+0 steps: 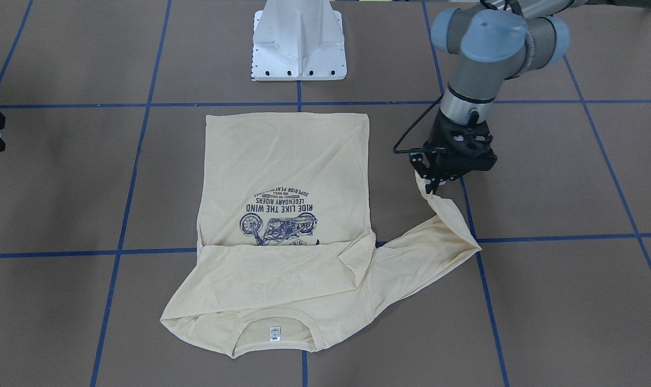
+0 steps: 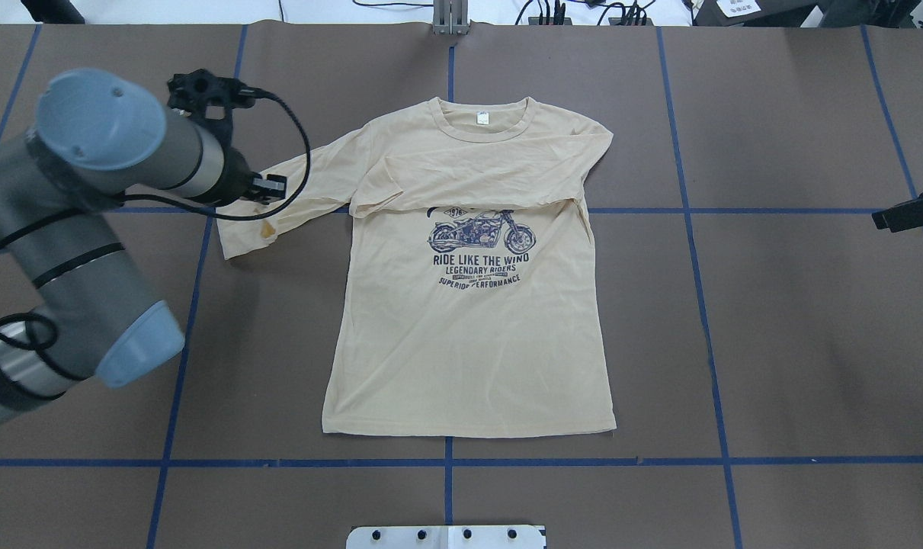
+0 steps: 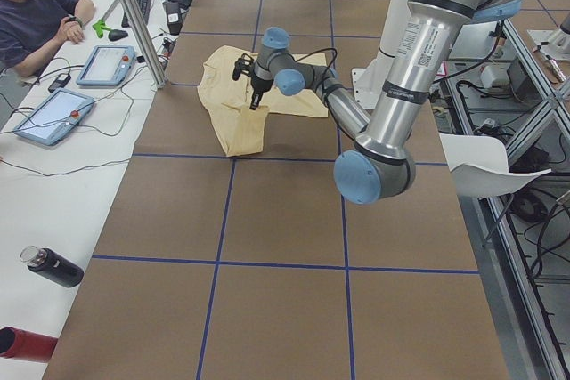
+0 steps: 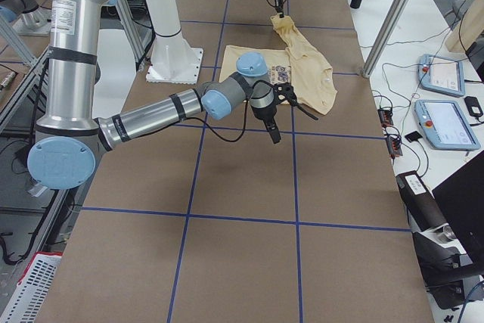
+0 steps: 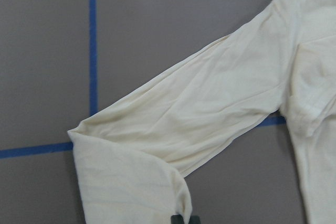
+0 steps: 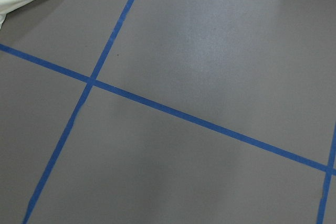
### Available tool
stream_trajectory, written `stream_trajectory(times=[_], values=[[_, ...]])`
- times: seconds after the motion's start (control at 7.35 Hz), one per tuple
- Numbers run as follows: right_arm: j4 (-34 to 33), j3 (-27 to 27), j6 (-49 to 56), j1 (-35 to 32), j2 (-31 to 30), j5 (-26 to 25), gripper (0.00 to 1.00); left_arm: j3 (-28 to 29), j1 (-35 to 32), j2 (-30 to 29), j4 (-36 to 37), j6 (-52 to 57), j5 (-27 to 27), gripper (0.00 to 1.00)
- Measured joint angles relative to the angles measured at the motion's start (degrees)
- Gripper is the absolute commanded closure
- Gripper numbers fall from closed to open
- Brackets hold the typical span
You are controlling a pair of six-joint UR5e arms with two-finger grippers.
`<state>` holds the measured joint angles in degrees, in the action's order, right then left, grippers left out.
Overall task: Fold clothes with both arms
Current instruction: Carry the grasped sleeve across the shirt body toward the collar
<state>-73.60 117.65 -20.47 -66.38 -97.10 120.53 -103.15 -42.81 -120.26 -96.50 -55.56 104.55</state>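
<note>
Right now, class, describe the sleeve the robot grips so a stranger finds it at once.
Find the pale cream-yellow long-sleeved knit shirt lying flat on the brown table. From its shoulder on the robot's left, one sleeve stretches sideways, its end pinched by the black left gripper. The other sleeve lies folded across the chest.

Shirt (image 2: pixel 469 335) print: "RIDE LIKE THE WIND", "LEGENDARY RIDERS", "SUPERIOR PERFORMANCE"; neck tag (image 2: pixel 482 118) unreadable.
</note>
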Motion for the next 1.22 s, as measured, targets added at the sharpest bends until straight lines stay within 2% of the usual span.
stream_trajectory(times=[0.27,0.54,0.68,0.95,1.22], values=[[0.0,-0.2,-0.1,0.0,0.1,0.0,0.00,9.7,-0.1,-13.1,3.8,-0.5,0.8,1.00],[0.0,-0.2,-0.2,0.0,0.4,0.0,0.00,19.4,-0.2,-23.1,4.9,-2.9,1.7,1.00],[0.0,-0.1,-0.2,0.0,0.5,0.0,0.00,26.3,-0.2,-29.0,4.8,-5.0,2.0,1.00],[0.0,-0.2,-0.6,0.0,0.8,0.0,0.00,40.5,0.2,-40.0,3.0,-10.1,2.1,1.00],[0.0,-0.1,-2.2,0.0,1.4,0.0,0.00,53.1,2.2,-47.3,-2.9,-19.3,2.0,1.00]])
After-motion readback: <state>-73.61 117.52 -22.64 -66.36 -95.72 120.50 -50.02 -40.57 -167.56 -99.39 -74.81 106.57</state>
